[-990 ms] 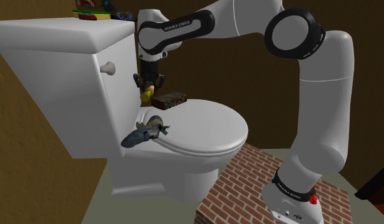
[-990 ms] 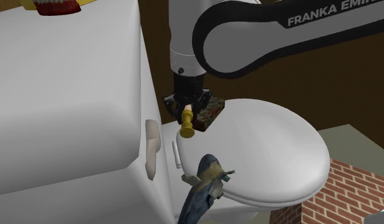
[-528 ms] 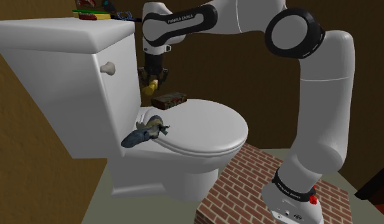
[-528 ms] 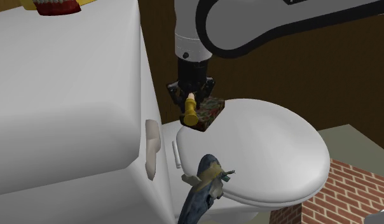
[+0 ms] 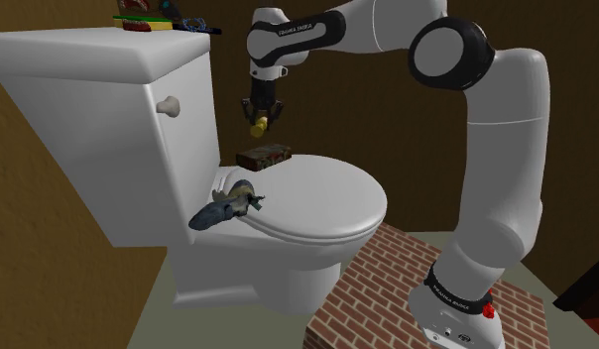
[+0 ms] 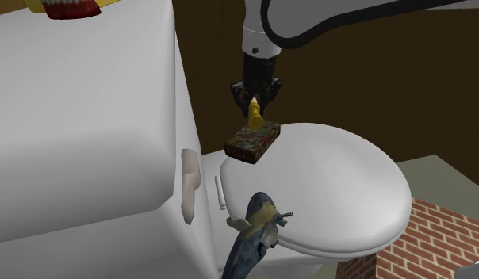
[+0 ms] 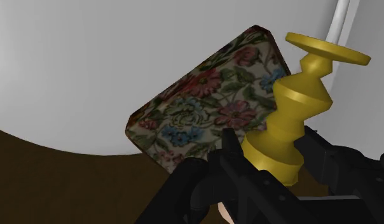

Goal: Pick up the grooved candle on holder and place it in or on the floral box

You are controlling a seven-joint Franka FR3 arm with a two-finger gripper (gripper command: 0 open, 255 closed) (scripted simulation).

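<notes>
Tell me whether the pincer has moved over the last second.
Yes. The pincer, holding the yellow candle, rose and shifted to the shoulder view's right, from beside the toilet tank to above the floral box.

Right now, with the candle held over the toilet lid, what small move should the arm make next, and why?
Probably nudge the gripper toward the middle of the floral box while lowering. It clasps the yellow candle above the box, not touching it, and in the wrist view the candle hangs by the box's edge rather than its centre.
</notes>
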